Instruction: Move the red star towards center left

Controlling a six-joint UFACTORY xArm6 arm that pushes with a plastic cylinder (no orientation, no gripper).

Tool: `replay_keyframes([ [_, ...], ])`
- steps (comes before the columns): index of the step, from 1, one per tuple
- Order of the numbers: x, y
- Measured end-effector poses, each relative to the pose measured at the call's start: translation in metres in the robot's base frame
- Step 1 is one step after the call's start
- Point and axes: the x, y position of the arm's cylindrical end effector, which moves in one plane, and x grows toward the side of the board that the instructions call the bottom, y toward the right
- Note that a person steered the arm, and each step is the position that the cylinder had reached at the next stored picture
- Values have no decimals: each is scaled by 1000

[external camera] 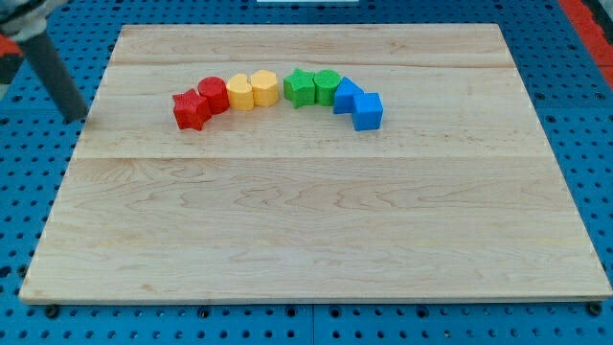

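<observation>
1. The wooden board [316, 220] is filling most of the view, lying flat on a blue pegboard surface [29, 192] that is showing around its edges.

2. The dark rod is slanting in from the view's top left corner, and my tip [77, 117] is sitting off the board, just past its left edge. It is standing well to the view's left of the blocks and touching none of them. The arm is carrying no claw, only this rod, so there is nothing spreading, pressing together or pinching.

3. Eight blocks are lying in a shallow arch across the board's upper half, each touching or nearly touching its neighbour.

4. At the view's right end, a blue cube [368, 111] is sitting lowest, with another blue block [347, 95] just up and left of it; its exact shape is hard to tell.

5. Two green blocks are forming the top of the arch: a green star [300, 87] and a green block [327, 85] just beside it.

6. Two yellow blocks, [240, 93] and [264, 87], are sitting side by side left of the greens.

7. A red cylinder [213, 95] is leaning against the yellow pair's left side.

8. The red star [190, 110] is resting at the arch's left end, touching the red cylinder, in the board's upper left part and nearest to my tip.
</observation>
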Motion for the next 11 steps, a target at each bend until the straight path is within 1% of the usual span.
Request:
replay_keyframes([
  [1,-4,70],
  [2,46,119],
  [3,63,139],
  [4,53,92],
  [5,25,71],
  [6,-8,126],
  [7,15,199],
  [8,84,224],
  [9,83,222],
  [10,46,222],
  [11,34,189],
])
